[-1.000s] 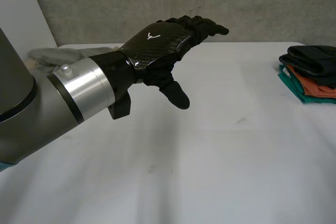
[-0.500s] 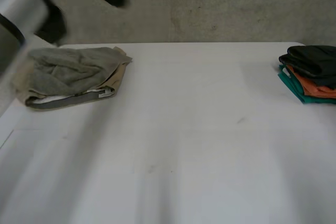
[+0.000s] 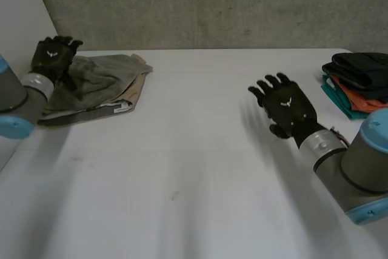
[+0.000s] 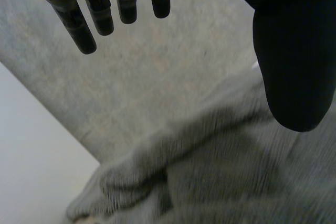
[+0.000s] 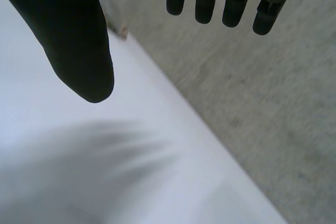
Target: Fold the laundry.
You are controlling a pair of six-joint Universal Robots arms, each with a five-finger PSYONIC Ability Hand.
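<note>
**Q:** Where is the laundry, and in what state?
**A:** The unfolded heap [image 3: 100,83] sits at the far left of the tabletop [image 3: 194,174]. A crumpled grey-green garment [image 3: 91,74] lies on top, and a beige piece [image 3: 136,86] shows beneath it on the side toward the middle. Nothing in it is folded yet. A folded stack [image 3: 361,83] of black, orange and teal lies at the far right edge, well apart.

**Q:** And your hands?
**A:** Your left hand [image 3: 53,57] hovers at the heap's far left end. In its wrist view the fingers [image 4: 101,17] are straight and set wide from the thumb, with cloth below the palm and nothing held. Whether it touches the cloth, I cannot tell. Your right hand [image 3: 286,106] hangs over bare tabletop between heap and stack, its fingers [image 5: 205,3] straight and spread, empty.

**Q:** How will the heap handle?
**A:** Judgement only: soft, light and limp. The top garment looks knitted, so it should grip easily but will sag. It may also drag the beige piece along.

**Q:** Where to take hold?
**A:** At an edge or corner of the top garment — pinch one layer only. Then carry it to the open middle and spread it flat. A bunch grabbed from the middle would likely lift both pieces.
</note>
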